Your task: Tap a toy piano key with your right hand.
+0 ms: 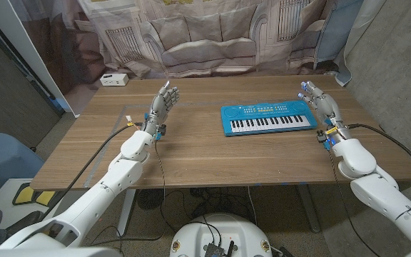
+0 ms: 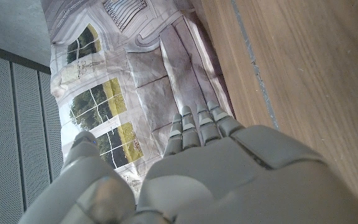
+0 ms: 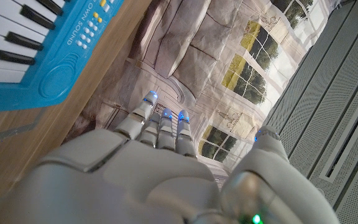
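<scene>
**Tap not yet begun**

Toy piano (image 1: 268, 118) sits right of table centre, untouched. Right hand (image 1: 321, 106) stands just beside its right end, fingers apart, holding nothing. Left hand (image 1: 161, 107) waits well left, also spread. Reach and keypress remain.

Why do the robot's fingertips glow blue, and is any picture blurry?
Right wrist view: small blue lights shine on the right hand's fingertips; the near thumb looks soft. Head view: even light, toy piano sharp. Left wrist view: the left hand up close is blurred.
</scene>
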Controlling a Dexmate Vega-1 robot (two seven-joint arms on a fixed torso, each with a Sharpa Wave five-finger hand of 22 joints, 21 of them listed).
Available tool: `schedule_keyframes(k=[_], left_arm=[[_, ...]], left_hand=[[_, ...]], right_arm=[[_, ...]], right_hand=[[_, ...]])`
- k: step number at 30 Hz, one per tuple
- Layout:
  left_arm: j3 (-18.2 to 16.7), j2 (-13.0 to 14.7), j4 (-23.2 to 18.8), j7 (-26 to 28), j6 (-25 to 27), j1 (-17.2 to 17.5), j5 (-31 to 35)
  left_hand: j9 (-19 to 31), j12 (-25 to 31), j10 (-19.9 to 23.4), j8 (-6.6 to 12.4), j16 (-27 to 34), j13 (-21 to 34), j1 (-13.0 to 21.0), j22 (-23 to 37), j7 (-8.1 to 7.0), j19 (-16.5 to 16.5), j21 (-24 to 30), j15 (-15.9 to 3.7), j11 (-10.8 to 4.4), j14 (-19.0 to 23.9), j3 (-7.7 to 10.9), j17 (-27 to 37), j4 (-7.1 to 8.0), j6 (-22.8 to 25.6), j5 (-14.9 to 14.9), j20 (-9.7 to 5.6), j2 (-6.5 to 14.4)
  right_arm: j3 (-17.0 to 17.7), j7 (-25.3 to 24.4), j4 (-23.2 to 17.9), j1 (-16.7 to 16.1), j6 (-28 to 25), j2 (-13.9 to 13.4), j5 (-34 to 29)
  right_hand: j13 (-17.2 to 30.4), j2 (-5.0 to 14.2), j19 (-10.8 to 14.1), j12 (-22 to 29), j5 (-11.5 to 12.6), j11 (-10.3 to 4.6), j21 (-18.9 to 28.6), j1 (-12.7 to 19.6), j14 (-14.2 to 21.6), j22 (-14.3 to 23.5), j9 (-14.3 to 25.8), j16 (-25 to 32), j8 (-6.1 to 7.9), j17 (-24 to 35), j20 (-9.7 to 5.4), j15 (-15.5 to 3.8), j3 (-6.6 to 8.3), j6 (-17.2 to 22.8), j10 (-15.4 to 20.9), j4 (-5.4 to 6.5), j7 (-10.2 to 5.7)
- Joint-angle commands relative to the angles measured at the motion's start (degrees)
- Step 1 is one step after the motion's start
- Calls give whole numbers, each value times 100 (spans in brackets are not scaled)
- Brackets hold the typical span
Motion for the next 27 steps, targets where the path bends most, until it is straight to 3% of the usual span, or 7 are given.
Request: schedule_keyframes(k=[1,24,27], left_arm=[[25,36,-68,-63,102,3,-46],[5,-125,72,56,-159,-35,30],[7,-137,79,77,-207,-35,65]], left_hand=[[18,-35,29,-24,-19,9,65,18,-2,48,17,-10,-1,28,9,26,-23,4,-6,30,7],[20,-35,96,-8,-16,11,77,19,-29,39,-1,-27,-24,70,9,28,-33,82,-8,68,22],[20,-27,136,2,-8,11,84,19,-32,59,4,-43,-29,104,12,27,-36,124,-8,74,27]], right_arm=[[69,76,130,-36,98,-16,10],[263,-265,71,-264,93,-28,-295],[303,-326,32,-305,95,-28,-359]], right_hand=[[6,-2,78,36,52,3,28,56,64,17,25,23,-17,4,-7,-20,0,53,62,-27,-13],[7,-15,119,35,61,-21,21,74,106,16,27,23,-17,-12,-8,-35,-14,99,114,-46,-41],[6,-13,234,65,64,-18,53,78,196,16,28,51,-5,-17,-36,-57,-20,152,224,-49,-30]])
